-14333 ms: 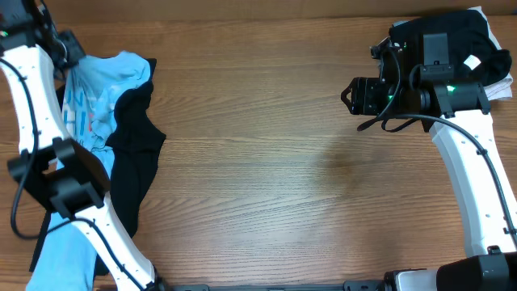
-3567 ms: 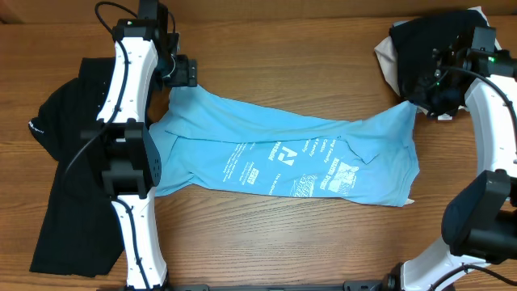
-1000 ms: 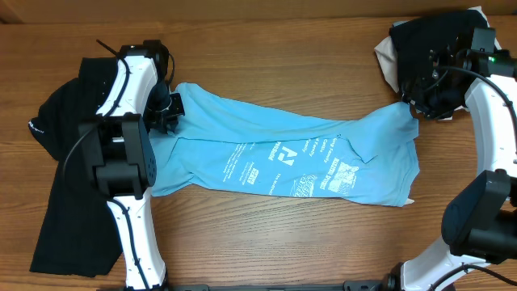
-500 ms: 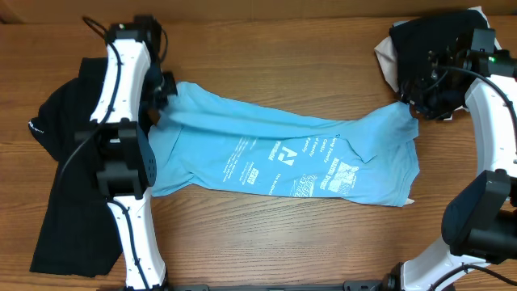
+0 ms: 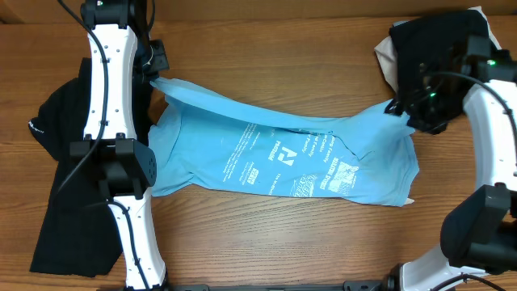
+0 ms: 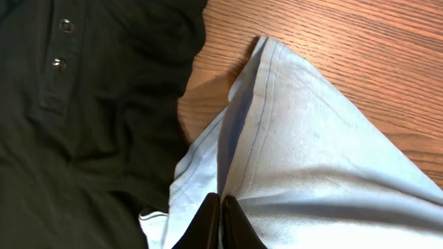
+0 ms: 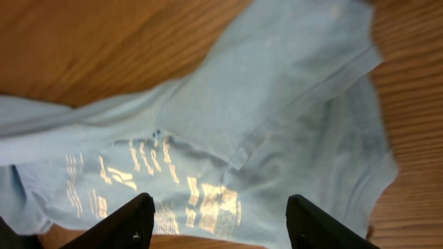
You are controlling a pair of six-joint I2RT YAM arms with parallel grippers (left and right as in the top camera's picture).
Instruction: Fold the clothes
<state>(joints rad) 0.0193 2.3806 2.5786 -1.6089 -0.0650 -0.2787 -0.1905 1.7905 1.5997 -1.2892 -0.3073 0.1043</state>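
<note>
Wood-grain table (image 5: 266, 242), seen from above, with clothes along the left edge and across the middle.

Far left: black shirt (image 5: 56, 186), rumpled, partly under the left arm. The left wrist view shows its placket with two buttons (image 6: 62, 45).

Just right of it: left end effector (image 6: 220, 211), tips pinched together on a hemmed edge of the light blue T-shirt (image 5: 283, 153). That corner is lifted off the table toward the back-left, and the cloth runs taut away from it.

Centre: the T-shirt lies lengthwise across the table, white lettering (image 5: 323, 170) up, with creases and a turned-over flap in the right half.

Right: right end effector (image 7: 221, 221), fingers spread wide, hovering over the shirt's far back corner. Nothing shows between the fingers.

Back-right corner: dark pile (image 5: 440, 40) of cloth, apart from the blue shirt.

Handling, as a judgement:
- The knit is thin, light and limp, so it drapes and bunches and will not hold a shape.
- Hems and seamed corners give the firmest bite; a pinch mid-panel would only tent the cloth.
- Both ends need tension to flatten the creases before any fold.
- Dragging may pull the black shirt along where the two touch.
</note>
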